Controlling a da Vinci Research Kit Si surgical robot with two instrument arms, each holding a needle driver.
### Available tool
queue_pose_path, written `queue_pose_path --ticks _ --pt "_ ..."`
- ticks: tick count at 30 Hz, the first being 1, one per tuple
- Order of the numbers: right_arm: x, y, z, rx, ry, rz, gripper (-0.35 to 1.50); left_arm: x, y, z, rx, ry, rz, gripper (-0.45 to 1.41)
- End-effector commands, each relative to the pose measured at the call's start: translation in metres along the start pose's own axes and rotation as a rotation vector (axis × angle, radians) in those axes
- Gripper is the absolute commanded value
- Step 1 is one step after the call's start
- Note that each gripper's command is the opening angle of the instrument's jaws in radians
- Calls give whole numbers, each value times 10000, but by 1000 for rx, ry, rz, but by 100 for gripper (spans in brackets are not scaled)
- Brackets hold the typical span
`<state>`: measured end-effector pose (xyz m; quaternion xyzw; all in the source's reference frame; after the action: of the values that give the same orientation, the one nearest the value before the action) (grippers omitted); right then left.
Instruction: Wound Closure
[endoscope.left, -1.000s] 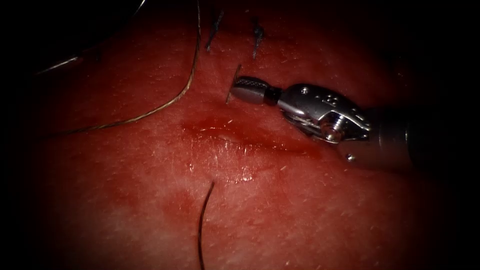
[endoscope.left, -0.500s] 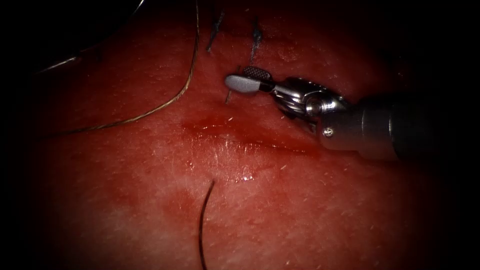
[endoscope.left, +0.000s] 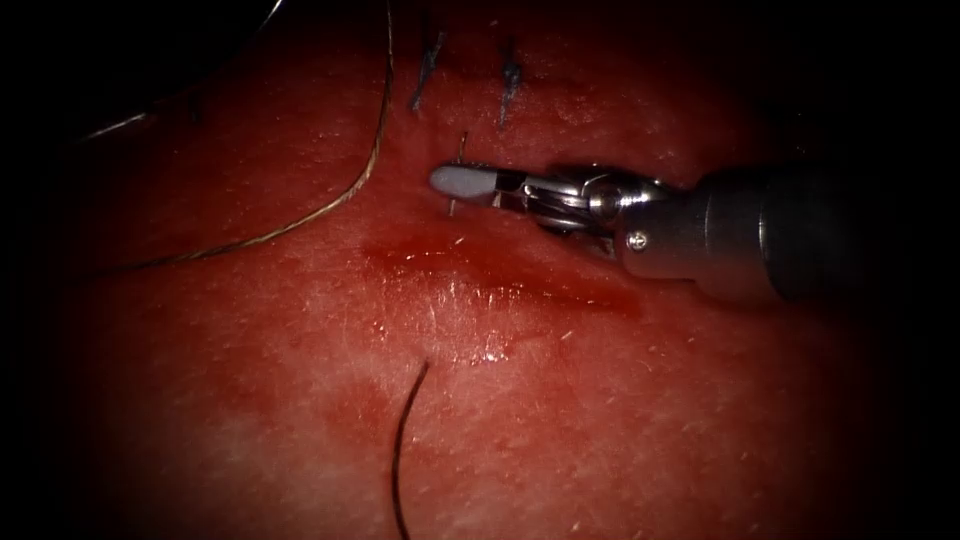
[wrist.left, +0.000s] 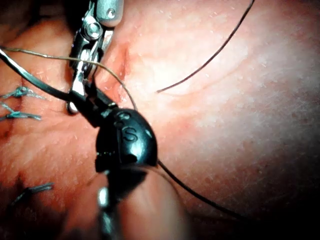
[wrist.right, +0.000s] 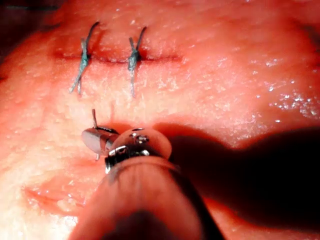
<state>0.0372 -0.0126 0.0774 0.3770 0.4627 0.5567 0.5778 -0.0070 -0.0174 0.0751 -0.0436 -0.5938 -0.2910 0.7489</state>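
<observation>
While two knotted stitches (endoscope.left: 468, 80) already sit in the tissue (endoscope.left: 560, 420), my right tool (endoscope.left: 455, 183) has its jaws at the short thread end standing in the tissue above the unclosed cut (endoscope.left: 500, 285).

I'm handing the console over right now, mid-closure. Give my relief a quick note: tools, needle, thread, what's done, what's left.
Right tool: jaws at the short thread end. A short end shows on each side of the jaws.
Needle: out of the tissue, at the left tool's jaws.
Left tool: close beside the right tool in its wrist view; the needle is at its jaws.
Thread: loose curve left of the right tool.
Done: two blue stitches, ends cut.
Left: the cut, wet with red fluid, has no stitch across it.
</observation>
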Motion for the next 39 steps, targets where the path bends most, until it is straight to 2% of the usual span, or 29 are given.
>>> queue_pose_path --ticks 1,7,10,15,20,25,33,39 --pt "-2 0 4 12 24 -54 -35 6 -4 4 1 1 -1 -33" --pt "1 -17 -5 83 113 -270 -35 6 -4 4 1 1 -1 -33" --pt "-2 -48 -11 140 156 -424 -35 6 -4 4 1 0 -1 -33" --pt "2 -89 -16 192 191 -563 -35 7 -4 4 1 0 -1 -33" --pt "14 -115 -22 197 240 -687 -35 7 -4 4 1 0 -1 -33" --pt "25 -124 -28 201 271 -697 -35 8 -3 3 3 0 -1 -33" --pt "30 -124 -34 204 284 -715 -35 16 10 -5 -11 12 2 -33" --pt "40 -129 -42 210 294 -707 -35 40 24 -6 -32 50 22 -33"
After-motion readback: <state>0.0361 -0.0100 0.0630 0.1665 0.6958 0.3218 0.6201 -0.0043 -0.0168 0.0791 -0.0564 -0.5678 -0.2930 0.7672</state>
